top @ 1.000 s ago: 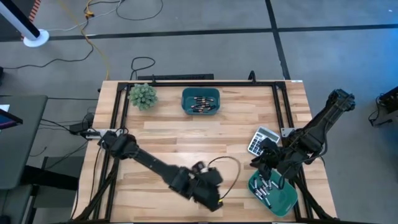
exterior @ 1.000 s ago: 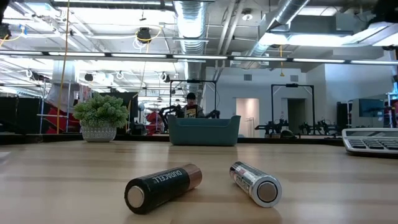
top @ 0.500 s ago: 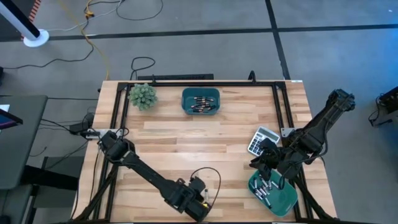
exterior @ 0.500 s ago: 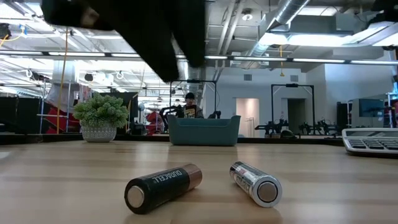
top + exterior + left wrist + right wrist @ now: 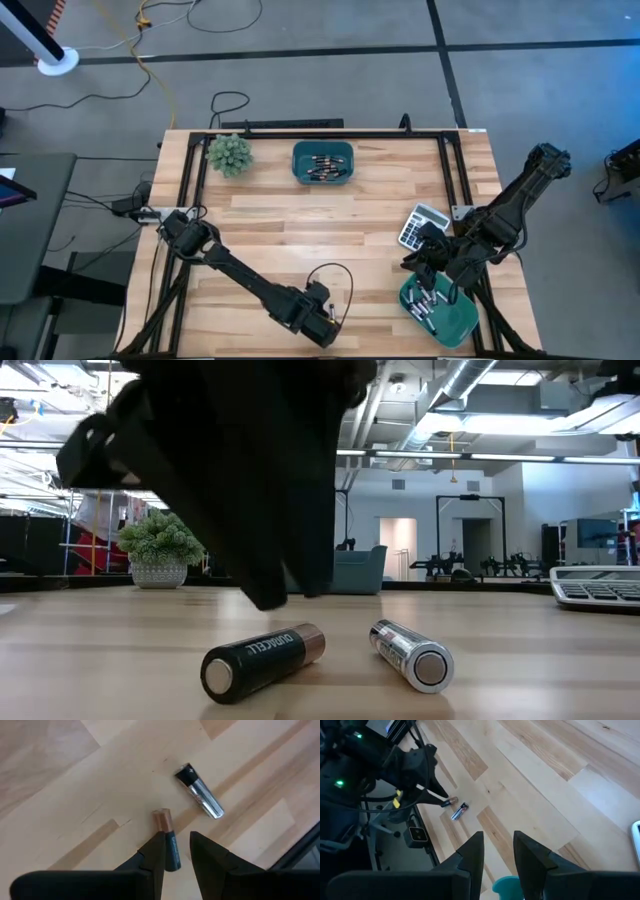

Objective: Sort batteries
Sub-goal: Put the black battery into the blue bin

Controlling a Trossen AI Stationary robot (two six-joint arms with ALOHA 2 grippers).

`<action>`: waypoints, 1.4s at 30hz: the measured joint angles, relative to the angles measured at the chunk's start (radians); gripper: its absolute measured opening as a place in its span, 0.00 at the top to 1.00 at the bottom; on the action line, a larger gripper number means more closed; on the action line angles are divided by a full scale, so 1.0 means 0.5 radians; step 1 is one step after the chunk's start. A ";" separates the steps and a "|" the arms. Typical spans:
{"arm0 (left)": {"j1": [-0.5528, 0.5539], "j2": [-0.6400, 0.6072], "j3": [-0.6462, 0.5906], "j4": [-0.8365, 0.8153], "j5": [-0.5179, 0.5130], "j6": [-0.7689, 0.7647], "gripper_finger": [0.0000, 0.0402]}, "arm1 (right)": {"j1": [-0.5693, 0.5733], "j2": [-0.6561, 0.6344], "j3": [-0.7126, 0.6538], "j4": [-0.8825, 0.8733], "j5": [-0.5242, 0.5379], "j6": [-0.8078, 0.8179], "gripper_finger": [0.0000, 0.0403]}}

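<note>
A wooden table point(image 5: 330, 215) fills the middle of the frame, ringed by a black frame. At its upper left stands a small green plant point(image 5: 229, 153); beside it, at upper centre, a teal bin point(image 5: 323, 162) holds batteries point(image 5: 322, 166). The left gripper point(image 5: 322, 326) sits low at the bottom centre edge. At lower right, the right gripper point(image 5: 428, 270) hangs above a second teal bin point(image 5: 447, 314), near a grey-white calculator point(image 5: 421, 224).

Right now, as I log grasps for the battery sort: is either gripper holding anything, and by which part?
Nothing is held. The left gripper hangs open above the copper-tipped battery; the right gripper is open and empty near the teal bin.
</note>
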 joint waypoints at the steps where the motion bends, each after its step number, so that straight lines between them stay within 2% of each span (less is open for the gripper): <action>1: 0.001 0.000 -0.017 0.024 0.000 -0.001 0.79 | 0.000 0.000 0.000 0.000 0.000 0.000 0.70; 17: 0.003 -0.019 -0.320 0.222 0.008 -0.102 0.79 | -0.001 0.000 0.000 0.001 0.001 -0.052 0.70; 20: 0.004 -0.018 -0.368 0.207 0.037 -0.091 0.83 | -0.001 0.001 0.000 0.001 0.001 -0.053 0.70; 23: 0.004 -0.016 -0.384 0.209 0.080 -0.034 0.91 | -0.001 0.001 0.000 0.001 0.001 -0.053 0.70; 27: 0.005 -0.053 -0.379 0.199 0.087 0.054 0.91 | -0.001 0.001 0.000 0.000 0.001 -0.053 0.70; 32: 0.038 -0.229 -0.402 0.107 0.008 0.219 0.91 | -0.001 0.001 0.000 0.000 0.001 -0.053 0.70; 38: 0.107 -0.633 -0.387 -0.066 -0.148 0.461 0.91 | -0.002 0.006 0.000 0.006 0.033 -0.051 0.70; 42: 0.170 -0.871 -0.389 -0.200 -0.285 0.725 0.91 | -0.002 0.067 0.000 0.037 0.069 -0.051 0.70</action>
